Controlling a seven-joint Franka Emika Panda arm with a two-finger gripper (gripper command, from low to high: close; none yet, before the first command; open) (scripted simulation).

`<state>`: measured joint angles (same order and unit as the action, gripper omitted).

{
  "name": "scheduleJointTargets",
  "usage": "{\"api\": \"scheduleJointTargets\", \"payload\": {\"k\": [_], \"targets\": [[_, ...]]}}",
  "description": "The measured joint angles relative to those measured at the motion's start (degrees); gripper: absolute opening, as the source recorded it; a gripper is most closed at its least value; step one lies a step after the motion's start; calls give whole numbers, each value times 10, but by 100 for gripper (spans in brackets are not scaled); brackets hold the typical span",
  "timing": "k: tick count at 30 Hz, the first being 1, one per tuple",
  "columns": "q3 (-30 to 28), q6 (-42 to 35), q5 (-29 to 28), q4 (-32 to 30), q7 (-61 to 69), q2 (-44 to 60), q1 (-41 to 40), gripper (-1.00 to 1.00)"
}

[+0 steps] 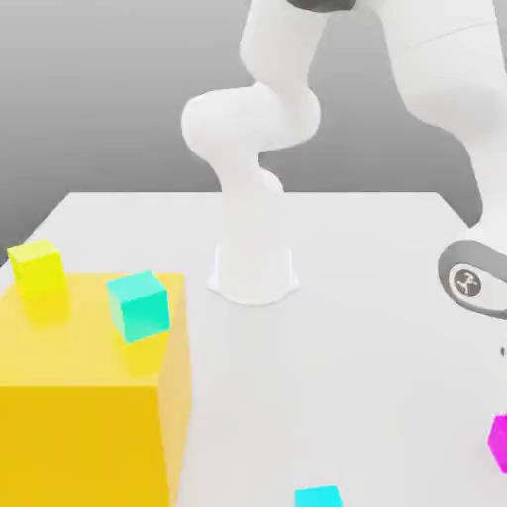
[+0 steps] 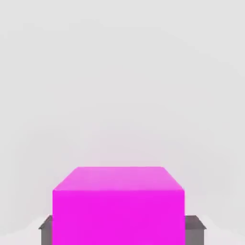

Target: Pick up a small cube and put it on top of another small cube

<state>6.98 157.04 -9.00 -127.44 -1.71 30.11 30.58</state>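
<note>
Clamped on the magenta cube (image 2: pixel 118 206), my jaws press it from two opposite sides; in the hand view my grey fingertips (image 2: pixel 45 229) show as dark slabs poking out at either flank of the cube, tight against its faces. The cube's top face is lit a paler pink and its near face is a flat, saturated magenta. Around it lies the bare white table (image 2: pixel 119 72).

From the exterior view, the same magenta cube sits at the far edge of the exterior view's right, low down, cut off by the frame so that just a corner of it shows. My arm (image 1: pixel 436 69) sweeps down from above toward that side, and my grey-ringed wrist (image 1: pixel 473 279) hangs just above the cube.

Well apart from me, on the exterior view's left, stands a big yellow block (image 1: pixel 84 396). On its top surface rest two small cubes: a yellow cube (image 1: pixel 38 267) toward the back corner and a teal cube (image 1: pixel 139 305) nearer the block's right edge, tilted a little askew. They are near each other but not touching. A cyan cube (image 1: pixel 318 496) lies on the table at the bottom of the exterior view, between the block and the magenta cube. My white base (image 1: pixel 253 267) stands mid-table.
</note>
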Motion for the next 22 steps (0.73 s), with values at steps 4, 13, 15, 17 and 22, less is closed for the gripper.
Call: {"api": "scheduleJointTargets", "payload": {"k": [4,13,15,17,22], "targets": [[8,-22,5,-6,5,-29,-6,-100],[-68,-96,82,-39,-10,-138,-119,-100],[-93,-94,100,-41,-18,-139,-149,-100],[-107,-66,117,-37,-20,-106,-174,-100],[-109,-39,124,-35,-19,-77,-181,100]]}}
